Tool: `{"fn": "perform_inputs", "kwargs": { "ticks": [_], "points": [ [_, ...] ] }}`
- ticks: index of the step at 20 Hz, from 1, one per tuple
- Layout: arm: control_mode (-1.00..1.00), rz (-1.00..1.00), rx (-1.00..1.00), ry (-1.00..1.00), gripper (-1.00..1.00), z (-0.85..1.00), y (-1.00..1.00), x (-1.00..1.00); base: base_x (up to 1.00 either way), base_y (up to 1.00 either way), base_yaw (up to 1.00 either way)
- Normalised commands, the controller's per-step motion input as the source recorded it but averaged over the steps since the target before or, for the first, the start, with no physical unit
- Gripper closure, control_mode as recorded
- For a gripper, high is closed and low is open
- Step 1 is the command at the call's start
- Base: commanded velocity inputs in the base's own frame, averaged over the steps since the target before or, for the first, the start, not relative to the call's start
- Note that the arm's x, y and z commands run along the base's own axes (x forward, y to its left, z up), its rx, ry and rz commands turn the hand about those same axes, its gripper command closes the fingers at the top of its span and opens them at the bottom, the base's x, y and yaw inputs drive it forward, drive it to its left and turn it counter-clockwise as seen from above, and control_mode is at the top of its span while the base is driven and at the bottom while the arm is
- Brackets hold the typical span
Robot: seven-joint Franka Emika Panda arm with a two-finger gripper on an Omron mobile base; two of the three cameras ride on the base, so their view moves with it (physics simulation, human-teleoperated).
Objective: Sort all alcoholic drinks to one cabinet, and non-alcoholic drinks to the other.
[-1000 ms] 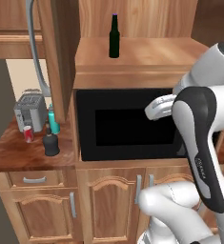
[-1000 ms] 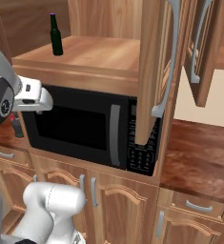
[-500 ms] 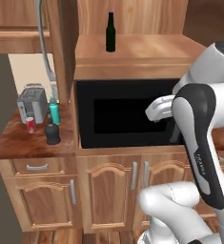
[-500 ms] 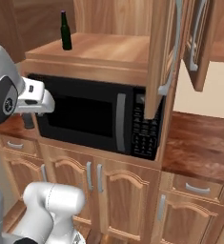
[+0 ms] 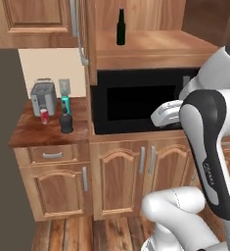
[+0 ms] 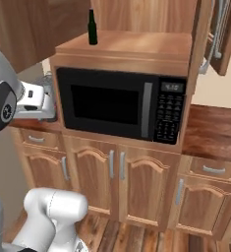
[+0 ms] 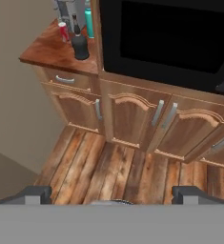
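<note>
A slim dark-green bottle (image 5: 120, 27) (image 6: 92, 27) stands on the open cabinet shelf above the microwave (image 5: 136, 100). On the small counter (image 5: 33, 135) to the left stand a red can (image 5: 44, 116) (image 7: 64, 31), a teal bottle (image 5: 65, 103) (image 7: 89, 23) and a squat black bottle (image 5: 66, 122) (image 7: 80, 45), close together. My gripper (image 7: 112, 195) is open and holds nothing. It hangs in front of the microwave, well to the right of the counter and above the floor.
A grey toaster (image 5: 43, 97) stands behind the can. Lower cabinet doors (image 7: 132, 119) and a drawer (image 5: 53, 154) lie below the counter. A closed upper cabinet (image 5: 35, 19) hangs over the counter. Another upper door (image 6: 220, 29) stands open at the right, above a second counter (image 6: 213, 128).
The base has driven, so both base views have shifted and now take in more of the lower cabinets and floor. The arm keeps its pose and the gripper stays open.
</note>
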Motion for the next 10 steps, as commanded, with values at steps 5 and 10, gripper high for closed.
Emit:
{"fn": "perform_inputs", "kwargs": {
  "ticks": [5, 10],
  "points": [
    [1.0, 0.0, 0.0, 0.0, -1.0, 0.0, 0.0, 0.0, 0.0, 0.66, -0.28],
    [1.0, 0.0, 0.0, 0.0, -1.0, 0.0, 0.0, 0.0, -0.17, 0.39, -0.26]
  ]
}}
